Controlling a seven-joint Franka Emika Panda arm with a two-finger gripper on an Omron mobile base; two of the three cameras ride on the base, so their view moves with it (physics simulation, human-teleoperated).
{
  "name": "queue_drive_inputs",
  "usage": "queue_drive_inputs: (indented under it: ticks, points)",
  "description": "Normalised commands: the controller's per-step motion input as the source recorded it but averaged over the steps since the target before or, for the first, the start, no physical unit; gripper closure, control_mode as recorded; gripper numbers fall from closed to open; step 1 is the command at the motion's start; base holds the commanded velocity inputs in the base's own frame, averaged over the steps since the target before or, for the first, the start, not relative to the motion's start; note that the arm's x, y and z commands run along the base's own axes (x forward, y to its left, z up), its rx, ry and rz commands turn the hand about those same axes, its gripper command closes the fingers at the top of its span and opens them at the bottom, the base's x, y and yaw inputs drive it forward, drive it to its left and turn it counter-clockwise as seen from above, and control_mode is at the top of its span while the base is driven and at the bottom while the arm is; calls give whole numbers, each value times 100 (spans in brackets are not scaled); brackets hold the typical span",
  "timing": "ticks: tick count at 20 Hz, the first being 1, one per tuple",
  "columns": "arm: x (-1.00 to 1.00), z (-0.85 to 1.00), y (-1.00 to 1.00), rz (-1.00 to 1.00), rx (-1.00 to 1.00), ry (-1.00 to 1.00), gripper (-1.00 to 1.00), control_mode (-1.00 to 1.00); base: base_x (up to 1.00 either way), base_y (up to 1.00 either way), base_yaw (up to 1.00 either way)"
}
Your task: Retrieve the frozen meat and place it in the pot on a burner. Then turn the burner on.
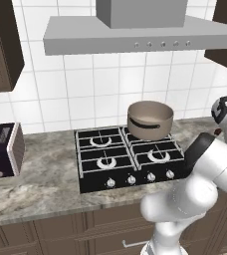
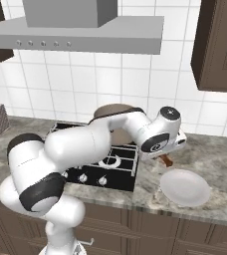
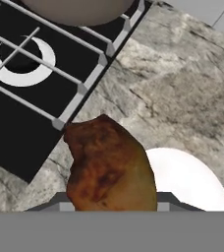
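Across the marbled counter (image 1: 41,174) I see the black cooktop (image 1: 130,157) set near the back wall, with the toaster (image 1: 3,149) well apart toward the counter's left end. My arm reaches over the counter's right stretch, beyond the cooktop's right edge. On the cooktop's back right burner sits the pot (image 1: 150,119), tan-brown with a paler inside, upright and open. Next down in size, the white plate (image 2: 185,187) lies flat near the counter's front edge, right of the cooktop. The front right burner (image 3: 21,61) shows its white ring under the silver-grey grate in my hand view. Smallest is the frozen meat (image 3: 109,167), a reddish-brown lump clamped in my jaws, held above the counter between the cooktop's right edge and the plate; the gripper (image 2: 166,158) is closed around it.
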Motion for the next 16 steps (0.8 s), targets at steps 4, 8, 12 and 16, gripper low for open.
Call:
queue_drive_inputs:
  ticks: [4,8,12,16]
  points:
    - [28,18,8,-18,17,0,100,-100,0,0,0]
    - [17,26,12,-16,22,-2,100,-100,0,0,0]
    - [14,14,14,-15,23,-6,100,-100,0,0,0]
    - [19,0,35,-18,8,-7,100,-100,0,0,0]
